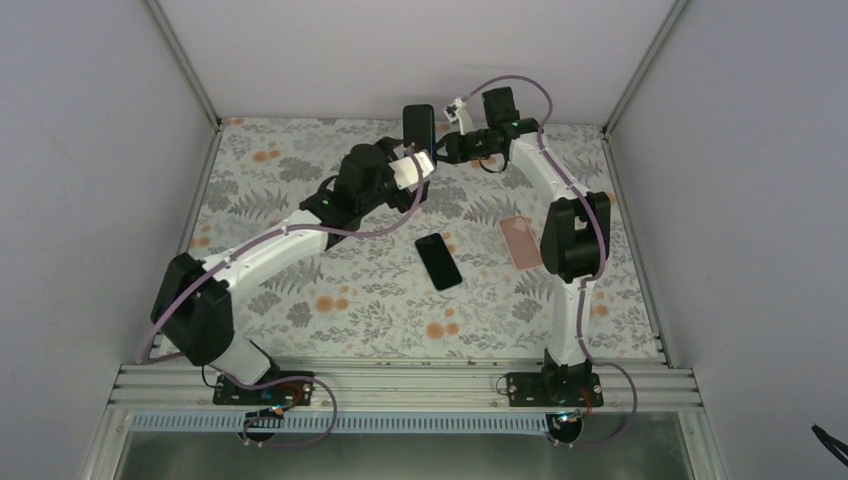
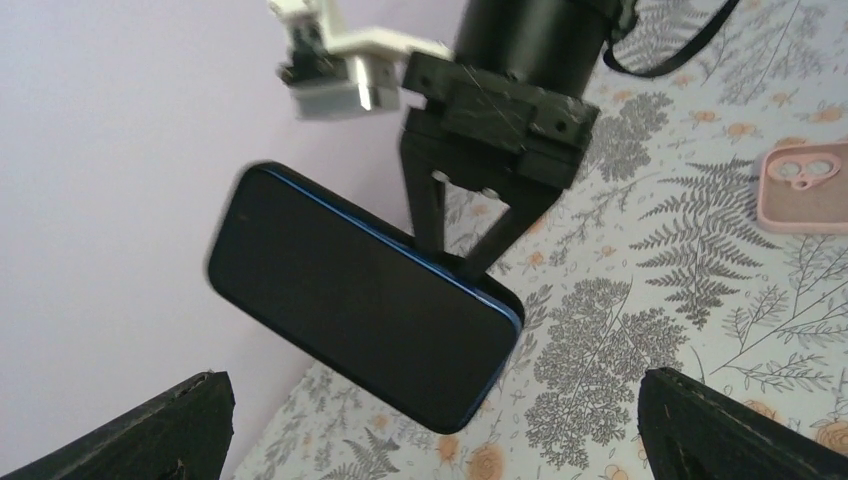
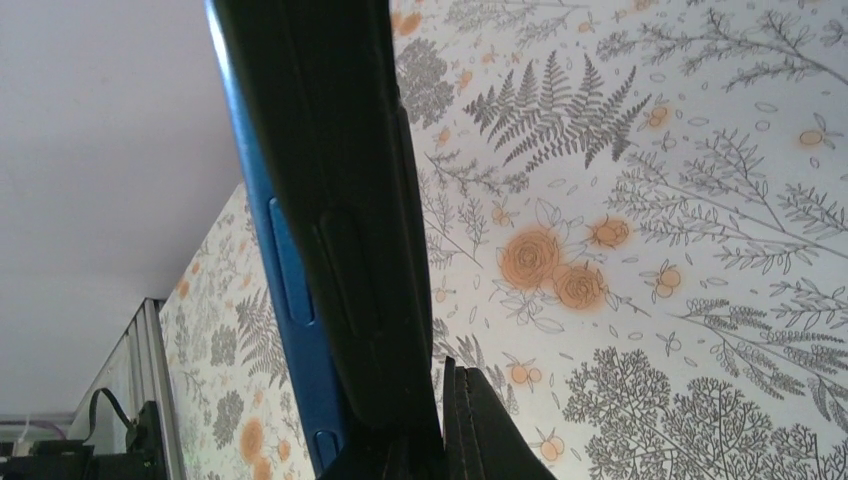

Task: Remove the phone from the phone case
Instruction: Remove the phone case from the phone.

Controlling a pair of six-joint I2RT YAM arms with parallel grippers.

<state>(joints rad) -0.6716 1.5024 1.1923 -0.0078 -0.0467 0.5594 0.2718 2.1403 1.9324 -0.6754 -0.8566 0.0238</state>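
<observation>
Evidently the separation is already begun. The left claw (image 2: 432, 385) is spread wide and empty, facing the dark glossy phone (image 2: 365, 310). The phone sits partly out of its slim black case (image 3: 290, 260) and is held aloft over the far middle of the fern-printed table (image 1: 300, 320). The right claw (image 2: 452, 255) pinches it at one long edge. Next, I judge, the left claw must close on a case corner and peel it away. The screen looks slick and the case has moulded button bumps. Farther right lie a bare flat black phone (image 1: 439, 261) and a pink case with round camera holes (image 1: 520, 241).
</observation>
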